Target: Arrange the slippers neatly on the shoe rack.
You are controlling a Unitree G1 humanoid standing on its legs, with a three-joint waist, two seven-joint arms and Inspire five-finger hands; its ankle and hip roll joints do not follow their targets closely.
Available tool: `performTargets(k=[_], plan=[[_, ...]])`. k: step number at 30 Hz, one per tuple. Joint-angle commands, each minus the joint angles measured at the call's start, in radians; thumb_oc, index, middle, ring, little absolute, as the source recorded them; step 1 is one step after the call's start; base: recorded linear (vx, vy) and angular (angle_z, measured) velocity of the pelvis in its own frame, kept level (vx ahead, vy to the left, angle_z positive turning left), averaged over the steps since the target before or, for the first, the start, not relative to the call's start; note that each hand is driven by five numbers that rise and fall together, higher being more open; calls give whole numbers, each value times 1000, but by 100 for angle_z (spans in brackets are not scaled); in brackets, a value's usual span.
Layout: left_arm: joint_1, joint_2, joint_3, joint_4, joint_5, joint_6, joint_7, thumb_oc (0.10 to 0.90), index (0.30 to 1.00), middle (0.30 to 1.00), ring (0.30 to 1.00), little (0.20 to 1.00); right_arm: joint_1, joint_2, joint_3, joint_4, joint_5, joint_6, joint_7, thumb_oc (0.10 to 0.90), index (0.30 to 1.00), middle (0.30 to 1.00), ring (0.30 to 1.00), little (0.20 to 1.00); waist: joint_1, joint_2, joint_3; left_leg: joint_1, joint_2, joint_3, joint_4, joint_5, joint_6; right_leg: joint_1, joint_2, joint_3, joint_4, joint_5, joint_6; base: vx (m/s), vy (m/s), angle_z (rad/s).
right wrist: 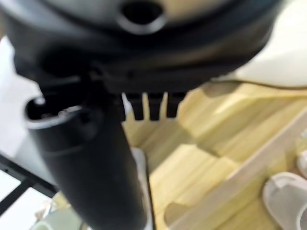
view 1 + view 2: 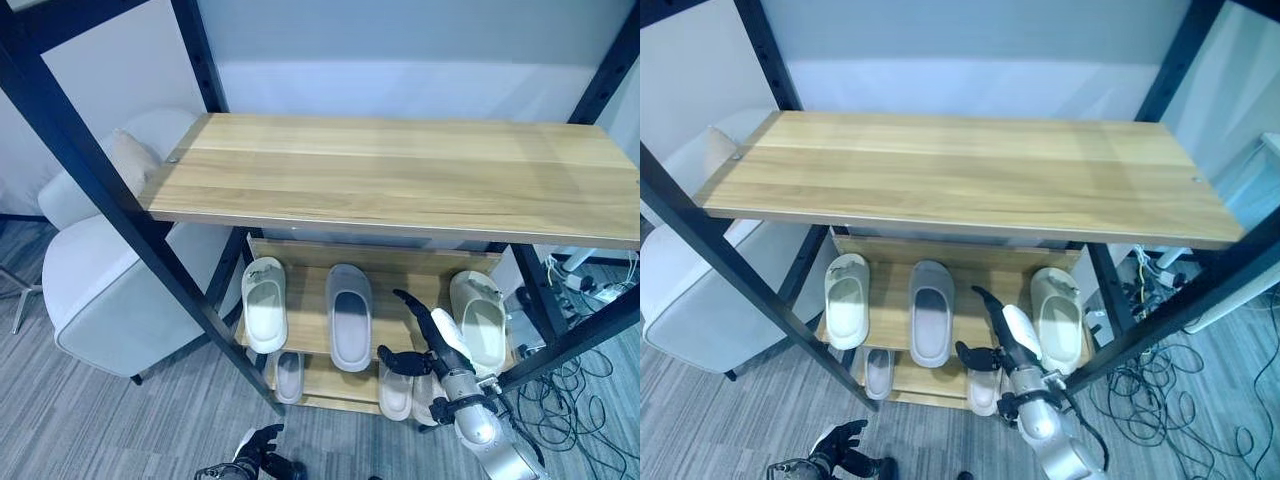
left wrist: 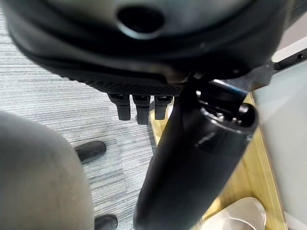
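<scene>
At nine o'clock sits a white chair (image 2: pixel 100 290) beside the rack (image 2: pixel 400 175). My left hand (image 2: pixel 258 452) hangs low at seven o'clock above the grey floor (image 2: pixel 120 420), fingers loosely curled, holding nothing. On the middle shelf (image 2: pixel 400 325) lie three slippers in a row, toes pointing in: a cream slipper (image 2: pixel 264 302) at the left, a grey slipper (image 2: pixel 350 315) just beside it, and a beige slipper (image 2: pixel 479 318) at the right end. My right hand (image 2: pixel 432 335) reaches between the grey and beige ones at five o'clock, fingers straight, thumb spread wide, empty. Below, on the bottom shelf (image 2: pixel 330 385), more slippers (image 2: pixel 289 375) peek out.
</scene>
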Motion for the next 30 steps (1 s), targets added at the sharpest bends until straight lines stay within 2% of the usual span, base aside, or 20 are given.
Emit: performTargets(k=[1,17,30], plan=[[41,1,-55,76,13,-18,29,800,900,900,900,900,-139,41,-45,-42,37,-57,-76,800,900,900,900,900,71,-27,-4,25,-48,-27,9,-113,2,7,-11,35,14,-84,52,20,30,0],[39,-8,-61,81,4,-17,55,800,900,900,900,900,-206,75,-3,-6,18,-50,-133,800,900,900,900,900,94,-35,3,24,-49,-35,9,-120,5,5,-18,25,14,-84,56,12,15,4],[51,-12,-77,59,-7,-19,82,800,900,900,900,900,-277,91,5,86,-53,-2,-224,800,900,900,900,900,111,-35,4,30,-49,-41,9,-125,2,11,-21,14,14,-87,55,3,3,1]])
